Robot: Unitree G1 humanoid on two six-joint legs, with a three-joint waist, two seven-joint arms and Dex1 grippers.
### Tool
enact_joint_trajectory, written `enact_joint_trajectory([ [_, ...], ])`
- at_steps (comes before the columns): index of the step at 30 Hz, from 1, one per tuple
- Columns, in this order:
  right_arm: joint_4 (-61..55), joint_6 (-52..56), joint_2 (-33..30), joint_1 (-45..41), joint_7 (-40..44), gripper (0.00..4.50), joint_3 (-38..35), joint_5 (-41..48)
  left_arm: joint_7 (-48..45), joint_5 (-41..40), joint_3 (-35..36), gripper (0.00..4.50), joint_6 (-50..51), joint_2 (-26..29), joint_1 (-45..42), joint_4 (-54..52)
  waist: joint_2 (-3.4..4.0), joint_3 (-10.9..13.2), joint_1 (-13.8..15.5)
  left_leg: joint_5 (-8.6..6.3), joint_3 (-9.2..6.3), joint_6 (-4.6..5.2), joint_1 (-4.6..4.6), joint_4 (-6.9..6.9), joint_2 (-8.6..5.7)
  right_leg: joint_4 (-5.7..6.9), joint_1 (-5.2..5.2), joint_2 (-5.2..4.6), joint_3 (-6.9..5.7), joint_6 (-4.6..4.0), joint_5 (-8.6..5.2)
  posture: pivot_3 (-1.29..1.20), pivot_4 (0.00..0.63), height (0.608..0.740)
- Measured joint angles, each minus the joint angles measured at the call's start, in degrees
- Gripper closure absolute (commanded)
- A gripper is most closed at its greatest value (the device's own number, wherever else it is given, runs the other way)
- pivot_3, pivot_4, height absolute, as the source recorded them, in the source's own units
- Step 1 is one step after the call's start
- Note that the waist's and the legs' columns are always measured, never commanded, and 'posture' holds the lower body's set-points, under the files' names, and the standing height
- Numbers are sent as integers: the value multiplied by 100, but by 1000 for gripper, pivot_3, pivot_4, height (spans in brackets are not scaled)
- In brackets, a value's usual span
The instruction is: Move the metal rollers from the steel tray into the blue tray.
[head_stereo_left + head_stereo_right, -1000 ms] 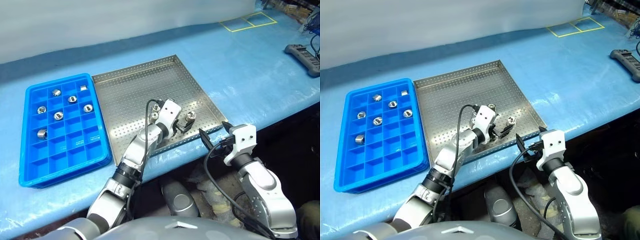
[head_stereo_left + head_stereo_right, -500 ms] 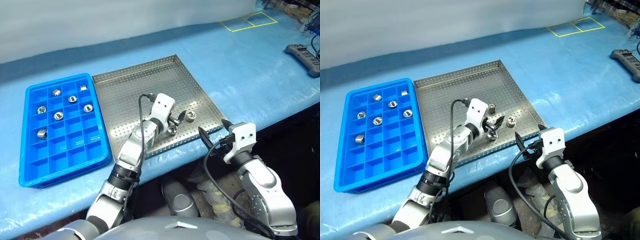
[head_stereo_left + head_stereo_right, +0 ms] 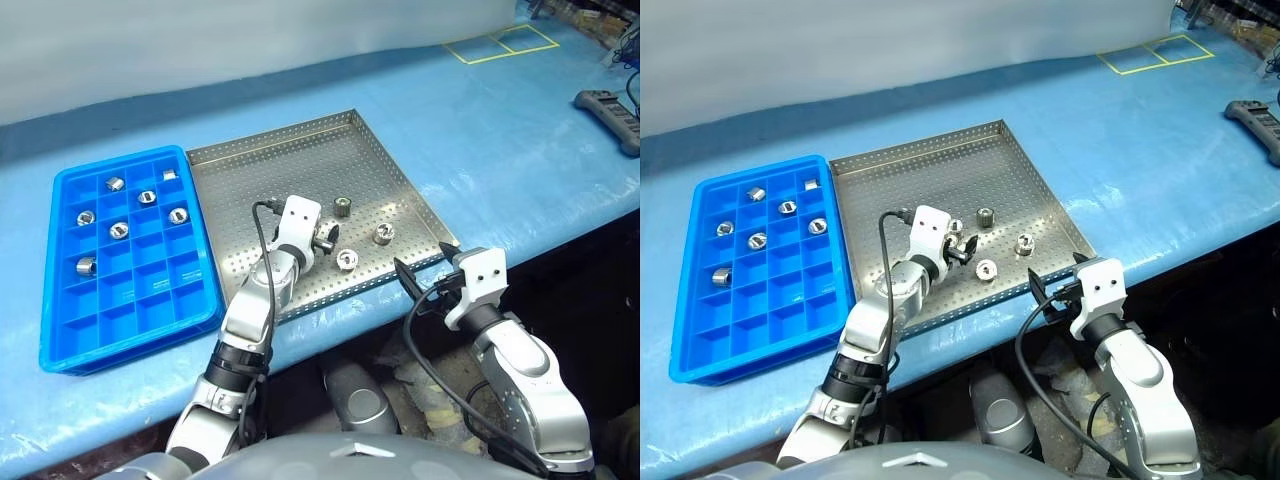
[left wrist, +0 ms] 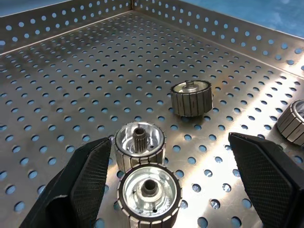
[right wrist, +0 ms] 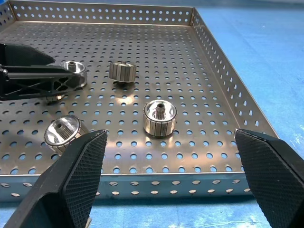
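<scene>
Shifted leftward, left pincer (image 4: pixel 161 190) brackets two rollers (image 4: pixel 140 142), wrist-view only.

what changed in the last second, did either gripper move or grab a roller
The left gripper swung toward the blue tray side, over the steel tray, open, holding nothing; two metal rollers lie between its fingers. The roller near the front rim lies uncovered. The right gripper stayed open off the tray's front corner. The seven rollers in the blue tray did not move.
</scene>
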Motion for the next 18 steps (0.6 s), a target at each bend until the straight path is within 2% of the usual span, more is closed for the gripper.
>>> enact_joint_trajectory([
  [6,12,1,0,-1,50,0,0,-14,6,-26,-1,179,194,5,6,129,0,0,5,0,0,0,1,0,0,0,0,0,0,0,-1,-412,150,740],
  [9,48,1,1,-4,54,0,2,-37,-2,-40,32,744,222,7,7,220,0,0,8,0,0,0,2,0,0,1,2,0,0,0,0,-410,150,740],
  [15,123,1,5,-7,63,0,49,-49,-33,-54,70,2733,202,8,4,238,0,0,28,0,1,0,2,0,0,0,2,0,0,0,-1,-408,150,740],
  [18,130,1,4,-17,64,0,51,-50,-44,-54,71,2776,176,8,4,251,0,0,36,0,1,0,2,0,0,0,1,0,0,0,0,-405,150,740],
])
